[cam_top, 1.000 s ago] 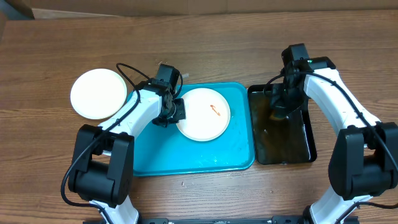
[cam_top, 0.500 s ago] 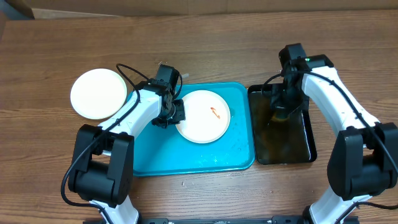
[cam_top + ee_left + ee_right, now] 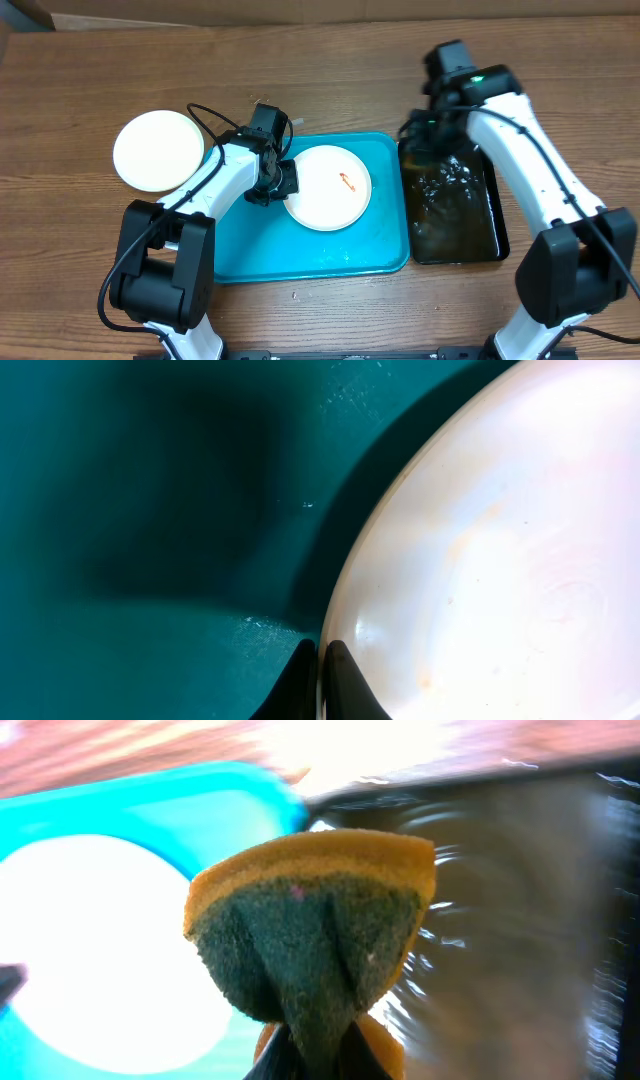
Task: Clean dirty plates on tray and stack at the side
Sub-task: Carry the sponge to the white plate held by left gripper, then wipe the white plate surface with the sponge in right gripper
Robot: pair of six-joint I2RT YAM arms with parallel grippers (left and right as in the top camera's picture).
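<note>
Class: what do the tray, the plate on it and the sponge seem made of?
The tray: likely plastic, smooth turquoise with fine scratches. The plate: glossy white, perhaps ceramic or melamine; it reflects light. The sponge: yellow foam with a fuzzy dark-green scouring layer.

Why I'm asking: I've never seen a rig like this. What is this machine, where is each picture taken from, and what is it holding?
These are two robot arms at a wooden table, each ending in a two-finger gripper. One picture looks straight down from above; the other two come from cameras on the wrists. On the table lie a blue tray, a black tub of water and, at the far left, a lone white plate. The left gripper pinches the rim of the smeared plate on the tray; its red-orange smear is small. The right gripper holds a yellow-and-green sponge by the tub.
</note>
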